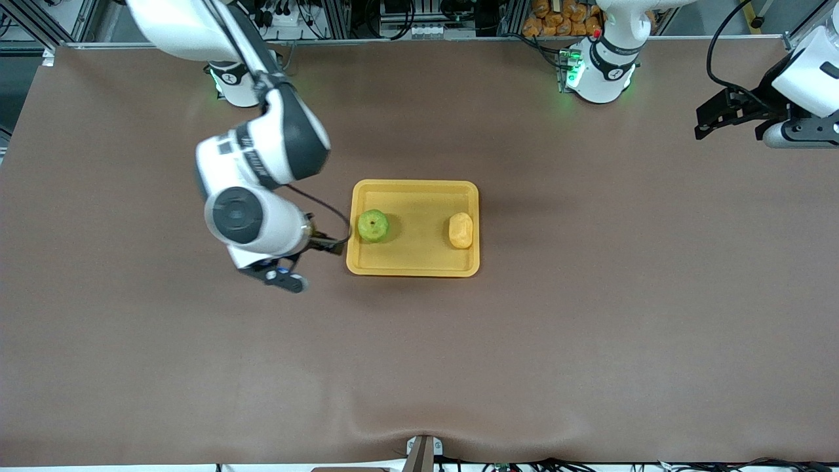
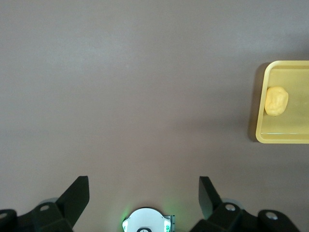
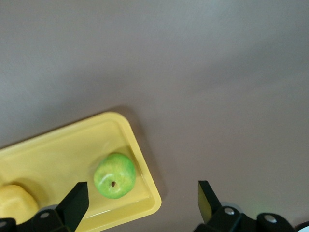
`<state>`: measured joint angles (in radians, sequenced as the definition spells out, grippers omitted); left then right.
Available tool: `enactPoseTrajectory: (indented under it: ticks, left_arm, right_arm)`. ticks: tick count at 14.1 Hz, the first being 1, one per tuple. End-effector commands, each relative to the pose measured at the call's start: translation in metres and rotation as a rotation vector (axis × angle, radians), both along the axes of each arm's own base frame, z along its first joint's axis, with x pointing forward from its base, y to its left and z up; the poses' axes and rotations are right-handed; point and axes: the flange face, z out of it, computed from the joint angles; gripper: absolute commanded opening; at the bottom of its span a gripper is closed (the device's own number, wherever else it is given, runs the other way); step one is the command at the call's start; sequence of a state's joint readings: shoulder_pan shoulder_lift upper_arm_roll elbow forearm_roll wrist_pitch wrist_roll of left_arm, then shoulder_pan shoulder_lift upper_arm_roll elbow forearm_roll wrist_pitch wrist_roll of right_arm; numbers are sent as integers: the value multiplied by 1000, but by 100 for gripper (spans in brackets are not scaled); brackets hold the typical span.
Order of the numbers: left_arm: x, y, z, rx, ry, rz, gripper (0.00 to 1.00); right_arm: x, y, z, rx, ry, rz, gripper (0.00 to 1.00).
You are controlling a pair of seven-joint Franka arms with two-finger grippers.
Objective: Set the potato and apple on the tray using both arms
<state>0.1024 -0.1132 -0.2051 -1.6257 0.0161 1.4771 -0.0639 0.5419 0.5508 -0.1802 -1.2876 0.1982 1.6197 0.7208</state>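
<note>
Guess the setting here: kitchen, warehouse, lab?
Likely a robotics lab: two arms at a brown-covered table, aluminium framing along its edge, and only a tray with an apple and potato.

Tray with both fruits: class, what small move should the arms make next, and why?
Probably lift the right gripper up and away from the tray. The apple and potato already lie in it, apart; both grippers are open and empty, and the left gripper waits over bare table.
</note>
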Motion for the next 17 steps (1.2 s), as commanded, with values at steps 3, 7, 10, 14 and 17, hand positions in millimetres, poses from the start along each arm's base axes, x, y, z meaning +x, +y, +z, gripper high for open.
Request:
enactPoseTrajectory:
  ticks: [3, 7, 10, 14, 17]
  left_arm:
    - [-9, -3, 6, -12, 1, 22, 100]
    - [-9, -3, 6, -12, 1, 22, 100]
    - [-8, -2, 5, -12, 2, 22, 100]
    - [-7, -1, 3, -12, 7, 23, 100]
    - [-7, -3, 2, -12, 7, 19, 100]
  right_arm:
    - [23, -49, 42, 2, -28, -58, 100]
    - [31, -115, 94, 11, -94, 24, 100]
    - [27, -164, 121, 19, -97, 49, 100]
    - [13, -224, 153, 50, -89, 149, 100]
    - [-1, -273, 175, 86, -108, 214, 100]
